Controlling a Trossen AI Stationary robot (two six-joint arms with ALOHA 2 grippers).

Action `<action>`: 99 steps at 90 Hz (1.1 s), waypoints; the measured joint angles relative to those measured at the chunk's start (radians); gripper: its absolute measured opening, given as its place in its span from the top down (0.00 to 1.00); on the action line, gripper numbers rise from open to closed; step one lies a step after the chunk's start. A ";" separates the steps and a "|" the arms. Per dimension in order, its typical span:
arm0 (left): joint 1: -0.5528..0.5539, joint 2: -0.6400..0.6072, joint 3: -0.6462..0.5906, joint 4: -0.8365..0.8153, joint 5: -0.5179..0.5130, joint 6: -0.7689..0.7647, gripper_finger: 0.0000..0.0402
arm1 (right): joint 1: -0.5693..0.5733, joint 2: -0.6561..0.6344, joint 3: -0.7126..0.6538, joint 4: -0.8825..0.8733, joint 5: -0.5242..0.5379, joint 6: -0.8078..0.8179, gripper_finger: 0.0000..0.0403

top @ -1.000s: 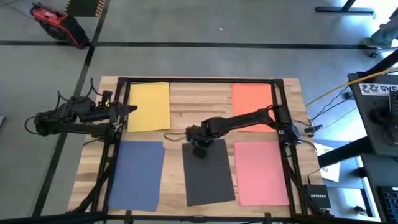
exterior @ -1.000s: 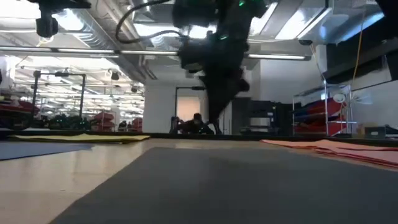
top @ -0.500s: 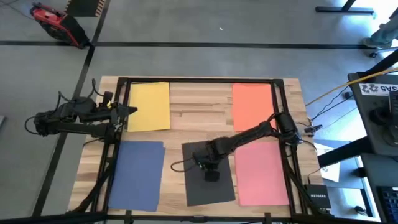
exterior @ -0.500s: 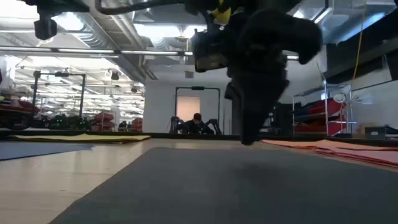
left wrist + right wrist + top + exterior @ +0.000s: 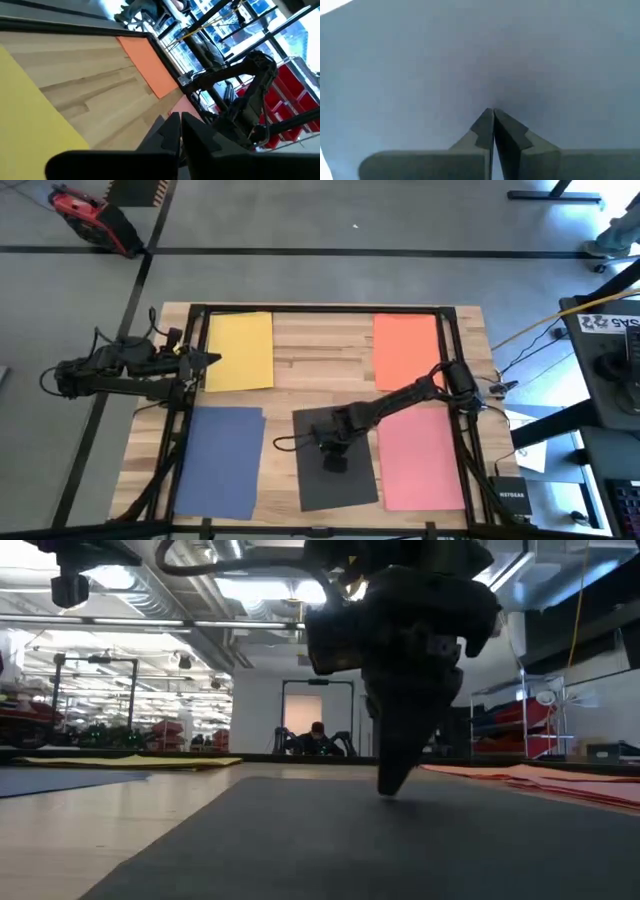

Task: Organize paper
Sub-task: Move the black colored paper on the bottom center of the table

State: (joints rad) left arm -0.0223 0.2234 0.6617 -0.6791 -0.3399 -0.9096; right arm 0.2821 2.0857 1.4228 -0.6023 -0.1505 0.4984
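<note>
Five sheets of paper lie flat on the wooden table: yellow far left, orange far right, blue near left, dark grey near middle, pink near right. My right gripper is shut and points down onto the dark sheet near its middle. My left gripper is shut and hovers by the left edge of the yellow sheet, holding nothing. My right gripper sets its shut fingertips on the dark sheet's top face, about mid-sheet. The fingers come from above, slanting down. In the low view the tip meets the sheet, which lies flat on the table.
A black frame runs round the table's edges. Bare wood shows between the yellow and orange sheets. A red machine stands on the floor beyond the far left corner, and a router lies at the near right.
My right gripper has gone from the dark sheet's far edge toward the table's near edge and down, until its shut tip stands on the sheet's middle. In the last half second it has barely moved.
</note>
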 joint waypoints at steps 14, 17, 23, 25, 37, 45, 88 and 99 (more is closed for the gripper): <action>0.000 0.000 0.000 0.000 0.000 -0.003 1.00 | 0.000 0.000 -0.013 0.041 0.009 0.109 1.00; 0.000 0.000 0.000 0.000 0.000 -0.003 1.00 | 0.000 0.003 -0.013 0.042 0.015 0.130 1.00; 0.000 0.000 0.000 0.000 0.000 -0.003 1.00 | 0.000 0.007 -0.012 0.052 0.017 0.173 1.00; 0.000 0.000 0.000 0.000 0.000 -0.003 1.00 | 0.000 0.008 -0.012 0.054 0.017 0.184 1.00; 0.000 0.000 0.000 0.001 0.000 -0.003 1.00 | 0.000 0.020 -0.010 0.082 0.016 0.254 1.00; 0.000 0.000 0.000 0.001 0.000 -0.003 1.00 | 0.000 0.023 -0.010 0.094 0.028 0.280 1.00; 0.000 0.000 0.000 0.003 0.000 -0.007 1.00 | 0.000 0.027 -0.012 0.127 0.006 0.266 1.00; 0.000 0.000 0.000 0.003 0.000 -0.007 1.00 | -0.001 0.027 -0.012 0.130 -0.008 0.284 1.00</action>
State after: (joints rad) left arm -0.0225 0.2232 0.6617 -0.6765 -0.3397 -0.9169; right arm 0.2810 2.1128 1.4110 -0.4721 -0.1584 0.7824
